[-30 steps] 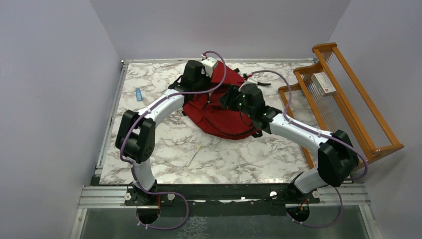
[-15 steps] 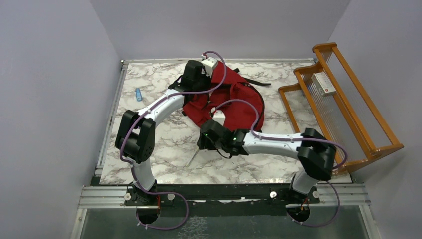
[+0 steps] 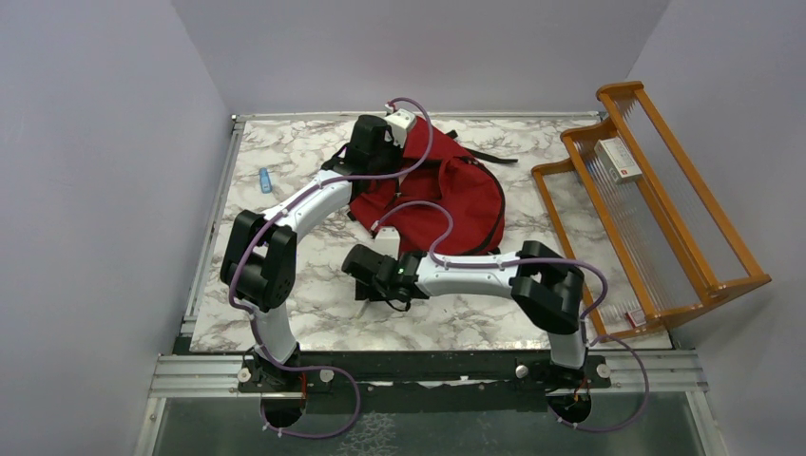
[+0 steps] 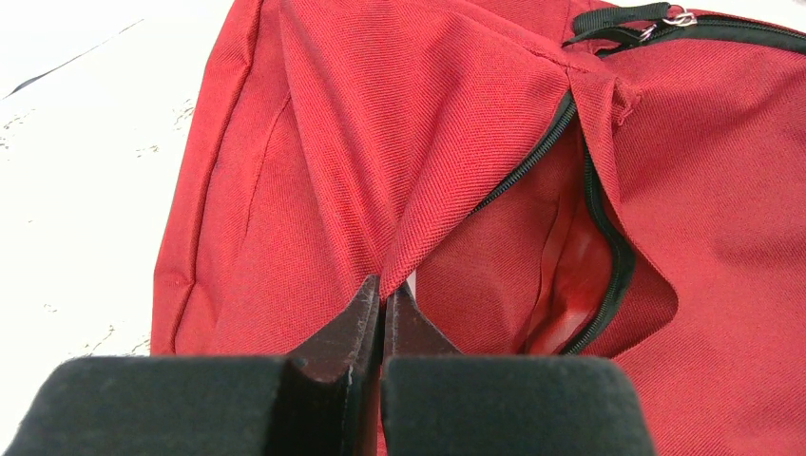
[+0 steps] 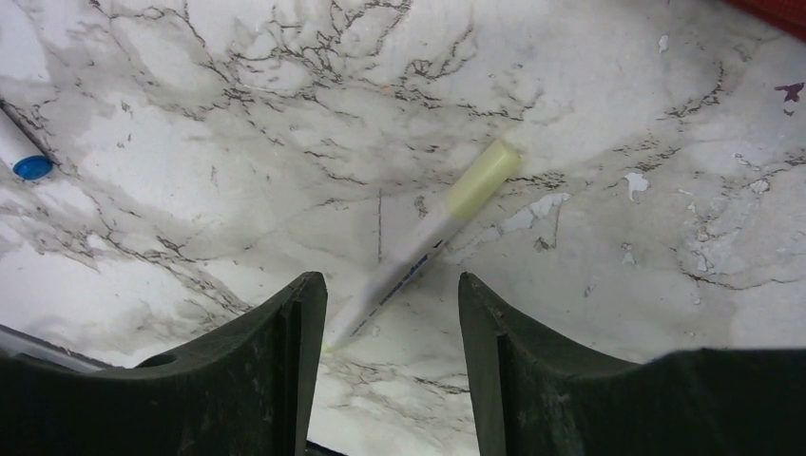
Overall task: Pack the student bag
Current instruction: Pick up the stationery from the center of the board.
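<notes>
- Two claws are mine, one on each arm.
- My left claw [image 4: 383,290] is pressed together. It pinches a fold of red cloth on the student bag [image 4: 684,171].
- The fold is pulled up into a ridge that runs from my fingertips toward the bag's top.
- Just beside that fold, the black zipper [image 4: 608,237] is open. I can see more red cloth inside the gap.
- From above, the student bag [image 3: 456,195] lies on the far half of the marble table [image 3: 456,318], near the middle. My left claw [image 3: 373,142] is at the bag's far left edge.
- One black strap [image 3: 489,158] pokes out from the far side of the bag.
- My right claw [image 5: 392,294] is spread wide and points down at the table.
- A white marker [image 5: 428,237] with a pale yellow cap lies flat on the table, tilted. Its thin end sits in the gap between my two right fingers, and its cap end points away from me.
- I cannot tell if my right fingers touch the marker.
- From above, my right claw [image 3: 359,261] is low over the table, near the bag's front left edge but apart from it.
- A white thing with a blue tip [image 5: 17,152] lies at the left edge of my right wrist view.
- A wooden rack [image 3: 665,204] stands at the right side of the table, with a white box [image 3: 619,160] in it.
</notes>
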You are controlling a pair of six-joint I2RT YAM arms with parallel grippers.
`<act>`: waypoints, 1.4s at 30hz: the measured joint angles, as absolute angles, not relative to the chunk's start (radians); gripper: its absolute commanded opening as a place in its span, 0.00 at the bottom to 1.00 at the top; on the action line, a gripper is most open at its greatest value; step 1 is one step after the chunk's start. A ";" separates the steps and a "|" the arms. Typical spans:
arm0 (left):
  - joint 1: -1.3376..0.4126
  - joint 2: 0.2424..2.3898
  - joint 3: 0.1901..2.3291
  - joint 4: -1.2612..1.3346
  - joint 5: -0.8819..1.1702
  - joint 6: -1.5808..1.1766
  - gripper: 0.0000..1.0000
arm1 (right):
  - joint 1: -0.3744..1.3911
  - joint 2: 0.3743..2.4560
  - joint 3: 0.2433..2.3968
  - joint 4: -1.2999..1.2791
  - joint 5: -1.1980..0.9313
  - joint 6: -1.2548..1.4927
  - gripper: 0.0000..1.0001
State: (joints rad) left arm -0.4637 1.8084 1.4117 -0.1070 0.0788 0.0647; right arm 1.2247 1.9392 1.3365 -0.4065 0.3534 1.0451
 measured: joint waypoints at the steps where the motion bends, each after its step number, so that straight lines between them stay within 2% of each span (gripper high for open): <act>1: -0.464 1.808 1.412 -0.107 0.078 0.065 0.00 | 1.225 1.950 1.355 -0.427 0.356 1.052 0.58; 15: -0.464 1.806 1.412 -0.107 0.078 0.068 0.00 | 1.262 2.077 1.514 -0.646 0.386 1.100 0.56; 18: -0.464 1.804 1.412 -0.108 0.078 0.068 0.00 | 1.262 2.080 1.518 -0.657 0.395 1.101 0.49; 23: -0.464 1.801 1.412 -0.109 0.078 0.068 0.00 | 1.263 2.080 1.512 -0.672 0.408 1.089 0.27; 34: -0.464 1.801 1.412 -0.110 0.078 0.067 0.00 | 1.263 1.975 1.334 -0.515 0.413 1.009 0.02; 42: -0.464 1.801 1.412 -0.110 0.078 0.067 0.00 | 1.263 1.866 1.181 -0.410 0.406 0.909 0.01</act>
State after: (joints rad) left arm -0.4637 1.8008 1.4117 -0.1101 0.0780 0.0673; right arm 1.2633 1.8664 1.1812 -0.4095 0.4065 0.9092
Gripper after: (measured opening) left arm 0.009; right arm 0.173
